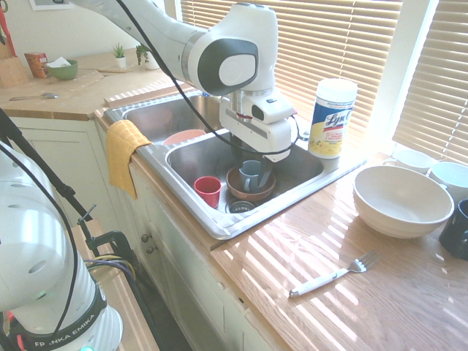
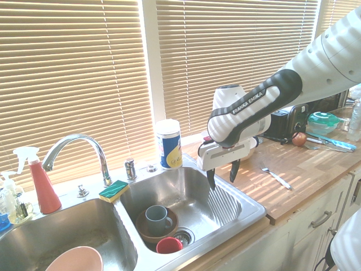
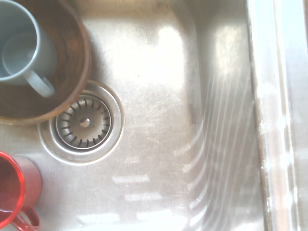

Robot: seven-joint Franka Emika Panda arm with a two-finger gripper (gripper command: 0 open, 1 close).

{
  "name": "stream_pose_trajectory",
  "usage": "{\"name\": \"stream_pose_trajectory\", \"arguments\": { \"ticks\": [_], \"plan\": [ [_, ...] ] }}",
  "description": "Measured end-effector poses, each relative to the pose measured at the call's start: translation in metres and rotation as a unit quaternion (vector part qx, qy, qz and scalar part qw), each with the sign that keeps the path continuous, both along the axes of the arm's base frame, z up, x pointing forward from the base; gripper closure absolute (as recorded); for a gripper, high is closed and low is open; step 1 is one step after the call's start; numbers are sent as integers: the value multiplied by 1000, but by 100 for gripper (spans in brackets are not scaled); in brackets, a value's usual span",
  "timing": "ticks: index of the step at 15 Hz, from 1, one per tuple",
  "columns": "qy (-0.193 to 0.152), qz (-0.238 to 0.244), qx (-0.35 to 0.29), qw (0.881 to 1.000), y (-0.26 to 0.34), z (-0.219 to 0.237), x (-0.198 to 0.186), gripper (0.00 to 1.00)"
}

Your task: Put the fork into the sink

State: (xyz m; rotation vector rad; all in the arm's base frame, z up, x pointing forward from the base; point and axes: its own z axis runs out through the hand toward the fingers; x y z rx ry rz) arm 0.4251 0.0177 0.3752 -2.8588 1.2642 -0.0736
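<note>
The fork (image 1: 333, 276) has a white handle and metal tines. It lies flat on the wooden counter to the right of the sink (image 1: 219, 225), also seen as the fork (image 2: 276, 177) beyond the sink's rim (image 2: 251, 217). My gripper (image 2: 221, 175) hangs over the right basin, well away from the fork. It points down, open, with nothing between its dark fingers (image 2: 211, 179). The wrist view looks straight down at the basin floor (image 3: 159, 120) and its drain (image 3: 84, 122).
In the right basin stand a grey-blue mug in a brown bowl (image 2: 157, 219) and a red cup (image 2: 169, 244). A pink bowl (image 2: 73, 259) sits in the left basin. A wipes canister (image 1: 333, 117) stands behind the sink, a white bowl (image 1: 402, 199) near the fork, and a yellow cloth (image 1: 124, 153) hangs over the rim.
</note>
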Motion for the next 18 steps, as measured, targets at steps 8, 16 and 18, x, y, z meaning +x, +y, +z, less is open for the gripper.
{"name": "stream_pose_trajectory", "arguments": {
  "ticks": [8,16,18],
  "plan": [
    [-15,5,-5,1000,-54,36,-6,0],
    [1,20,0,1000,-189,33,-52,0],
    [0,9,1,1000,-206,22,-54,0]
  ]
}}
